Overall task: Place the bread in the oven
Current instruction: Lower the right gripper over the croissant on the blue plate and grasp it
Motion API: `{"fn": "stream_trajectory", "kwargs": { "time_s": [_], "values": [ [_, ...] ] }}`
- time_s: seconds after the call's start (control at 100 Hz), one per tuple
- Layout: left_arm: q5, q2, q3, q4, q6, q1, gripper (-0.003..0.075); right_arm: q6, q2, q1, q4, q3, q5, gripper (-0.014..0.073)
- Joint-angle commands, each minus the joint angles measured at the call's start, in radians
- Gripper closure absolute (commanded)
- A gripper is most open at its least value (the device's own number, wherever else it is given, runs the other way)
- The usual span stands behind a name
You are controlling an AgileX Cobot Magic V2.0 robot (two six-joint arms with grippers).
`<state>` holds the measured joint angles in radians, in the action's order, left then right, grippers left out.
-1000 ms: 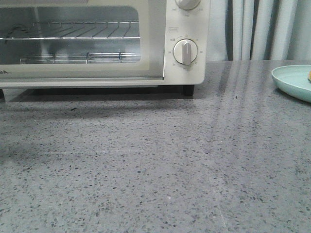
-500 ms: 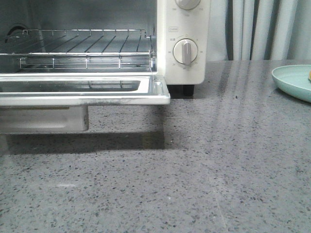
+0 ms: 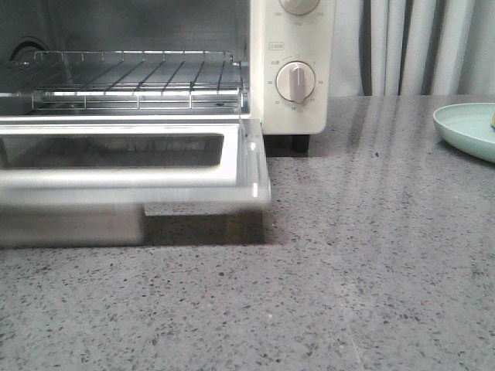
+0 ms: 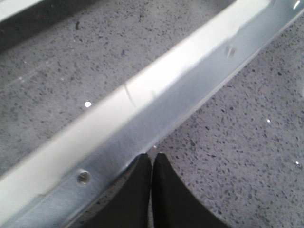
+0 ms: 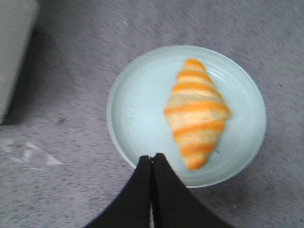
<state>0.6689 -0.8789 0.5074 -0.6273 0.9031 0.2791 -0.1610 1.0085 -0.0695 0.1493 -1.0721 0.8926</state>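
Observation:
The cream-white oven stands at the back left with its glass door swung down and blurred; the wire rack inside is bare. In the left wrist view my left gripper is shut and empty, its tips right at the edge of the door's metal frame. The bread, a golden-brown roll with cream bands, lies on a pale green plate. My right gripper is shut and empty, hovering over the plate's rim beside the bread. Neither gripper shows in the front view.
The plate sits at the far right edge of the grey speckled countertop. Two round dials are on the oven's right panel. Grey curtains hang behind.
The oven door went from closed to swung open and has dropped further in the last half second. The plate has not moved.

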Motion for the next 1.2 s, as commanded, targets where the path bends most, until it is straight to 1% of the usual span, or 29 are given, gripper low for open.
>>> {"fn": "stream_trajectory", "kwargs": {
  "time_s": [0.0,0.02,0.09,0.14,0.21,0.28,0.36,0.54,0.74,0.9,0.97,1.0,1.04,1.07,1.11,1.12,1.14,1.19],
  "values": [
    [-0.035,0.005,0.030,-0.039,-0.009,0.002,0.0741,0.004,0.055,0.056,0.040,-0.077,0.004,0.0607],
    [-0.031,0.005,0.030,-0.039,-0.009,0.002,0.0741,0.004,0.064,0.066,0.040,-0.080,0.008,0.0593],
    [-0.022,0.005,0.030,-0.039,-0.009,0.002,0.0741,0.004,0.099,0.109,0.040,-0.083,0.020,0.0499],
    [-0.015,0.005,0.030,-0.039,-0.009,0.002,0.0741,0.004,0.124,0.133,0.040,-0.083,0.032,0.0412],
    [-0.007,0.007,0.030,-0.050,-0.009,0.002,0.0741,0.006,0.151,0.154,0.040,-0.078,0.034,0.0315],
    [-0.002,0.023,0.039,-0.076,-0.009,0.007,0.0741,0.006,0.177,0.165,0.040,-0.064,0.024,0.0267],
    [0.003,0.058,0.055,-0.130,-0.009,0.010,0.0742,0.006,0.204,0.167,0.036,-0.034,-0.008,0.0265],
    [0.012,0.162,0.114,-0.236,-0.009,0.010,0.0741,0.006,0.263,0.167,-0.024,0.047,-0.113,0.0265],
    [0.008,0.287,0.174,-0.245,-0.009,0.010,0.0741,0.006,0.339,0.167,-0.037,0.072,-0.214,0.0265],
    [-0.004,0.348,0.180,-0.245,-0.009,0.010,0.0741,-0.013,0.420,0.175,-0.041,0.072,-0.242,0.0265],
    [-0.004,0.361,0.180,-0.243,-0.009,0.010,0.0741,-0.013,0.458,0.175,-0.053,0.072,-0.238,0.0277],
    [-0.004,0.364,0.180,-0.243,-0.009,0.010,0.0741,-0.013,0.472,0.175,-0.055,0.072,-0.234,0.0295],
    [-0.004,0.365,0.180,-0.243,-0.009,0.010,0.0741,-0.013,0.493,0.175,-0.055,0.072,-0.227,0.0341],
    [-0.004,0.365,0.180,-0.243,-0.009,0.010,0.0741,-0.013,0.506,0.175,-0.058,0.072,-0.225,0.0383],
    [-0.004,0.365,0.180,-0.243,-0.009,0.010,0.0741,-0.013,0.522,0.175,-0.058,0.072,-0.219,0.0462],
    [-0.004,0.365,0.180,-0.243,-0.009,0.010,0.0741,-0.013,0.524,0.175,-0.058,0.072,-0.220,0.0493],
    [-0.004,0.365,0.180,-0.243,-0.009,0.010,0.0741,-0.013,0.528,0.175,-0.058,0.072,-0.220,0.0524],
    [-0.004,0.365,0.180,-0.245,-0.009,0.010,0.0741,-0.013,0.530,0.175,-0.060,0.072,-0.226,0.0655]
  ]
}}
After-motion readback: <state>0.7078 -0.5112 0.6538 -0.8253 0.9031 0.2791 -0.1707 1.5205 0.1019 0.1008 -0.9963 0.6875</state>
